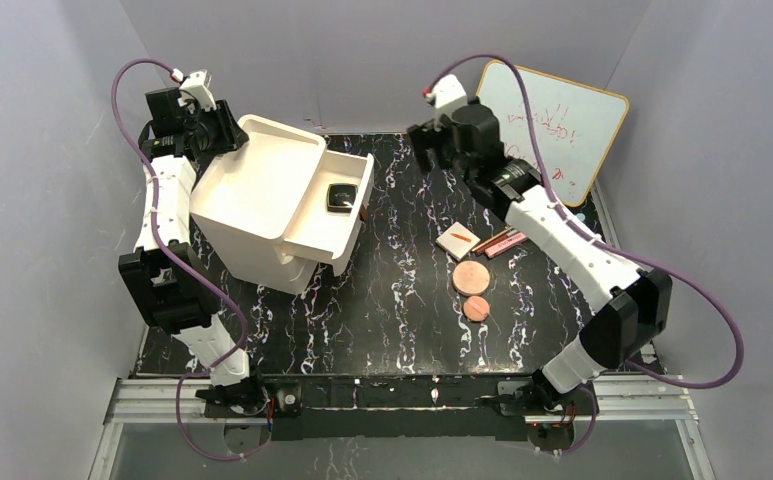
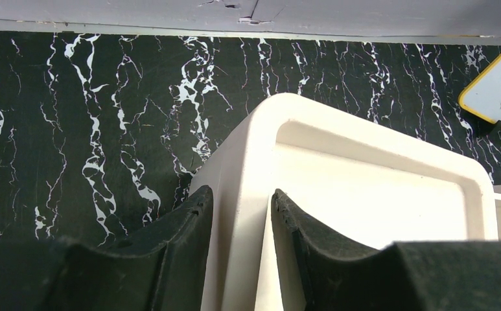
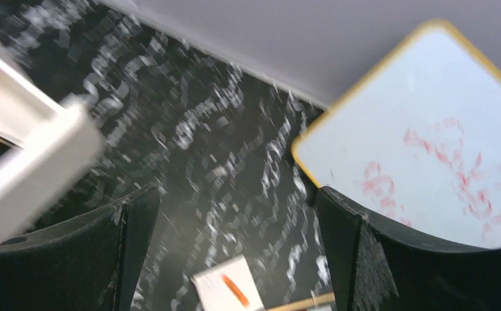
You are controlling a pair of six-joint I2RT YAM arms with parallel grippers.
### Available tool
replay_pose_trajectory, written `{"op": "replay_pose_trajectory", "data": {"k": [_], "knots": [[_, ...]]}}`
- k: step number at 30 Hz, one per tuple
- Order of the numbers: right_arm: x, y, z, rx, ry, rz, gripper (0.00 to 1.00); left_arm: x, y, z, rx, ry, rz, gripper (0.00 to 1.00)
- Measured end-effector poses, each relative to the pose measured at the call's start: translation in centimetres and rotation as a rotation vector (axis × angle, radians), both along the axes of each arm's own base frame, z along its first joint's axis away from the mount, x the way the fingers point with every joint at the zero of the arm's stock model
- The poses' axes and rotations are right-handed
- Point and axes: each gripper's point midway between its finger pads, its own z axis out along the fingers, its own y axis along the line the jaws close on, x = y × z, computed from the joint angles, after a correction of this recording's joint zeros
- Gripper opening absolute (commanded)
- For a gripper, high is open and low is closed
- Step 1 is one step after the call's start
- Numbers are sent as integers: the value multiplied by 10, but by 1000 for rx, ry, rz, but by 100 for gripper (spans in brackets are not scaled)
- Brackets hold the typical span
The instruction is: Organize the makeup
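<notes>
Two copper-pink discs, two slim sticks and a white square piece are lying on the marble table. A dark compact is sitting in the open drawer. The left gripper is clamping the white organizer by its rim, likely steadying it, a grip only its wrist camera is showing clearly. The right gripper is hanging wide open, empty.

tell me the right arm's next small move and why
Probably lower the open right claw onto the white square piece below it: a black compact already sits in the drawer, the left claw grips the organizer, and this piece lies loose.
</notes>
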Motion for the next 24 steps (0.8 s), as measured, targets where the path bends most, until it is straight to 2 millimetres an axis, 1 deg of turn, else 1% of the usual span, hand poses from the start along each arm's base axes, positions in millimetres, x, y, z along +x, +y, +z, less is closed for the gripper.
{"op": "replay_pose_trajectory", "data": {"k": [1, 2, 3, 4, 5, 7, 9, 11, 16, 18, 22, 24], "knots": [[3, -16, -12, -13, 23, -22, 99, 0, 0, 0, -1, 0, 0, 37], [5, -36, -32, -35, 63, -49, 99, 0, 0, 0, -2, 0, 1, 37], [4, -47, -48, -55, 95, -64, 99, 0, 0, 0, -3, 0, 2, 37], [3, -57, -68, -81, 141, -74, 99, 0, 0, 0, -4, 0, 1, 37], [-1, -63, -89, -108, 190, -72, 99, 0, 0, 0, -5, 0, 1, 37], [-11, -68, -127, -158, 289, -52, 99, 1, 0, 0, -8, 0, 1, 37], [-20, -71, -154, -197, 368, -36, 99, 1, 0, 0, -9, -1, 0, 37], [-26, -73, -174, -231, 432, -27, 99, 1, 0, 0, -10, 0, -1, 38], [-29, -75, -216, -297, 537, -29, 99, 0, 0, 0, -12, -2, -3, 38], [-29, -77, -233, -323, 581, -34, 99, 0, 0, 0, -12, -1, -4, 38], [-34, -84, -275, -386, 685, -44, 99, 0, 0, 0, -12, -1, -4, 38], [-37, -88, -291, -404, 721, -48, 99, 1, 0, 0, -12, -2, -4, 38]]}}
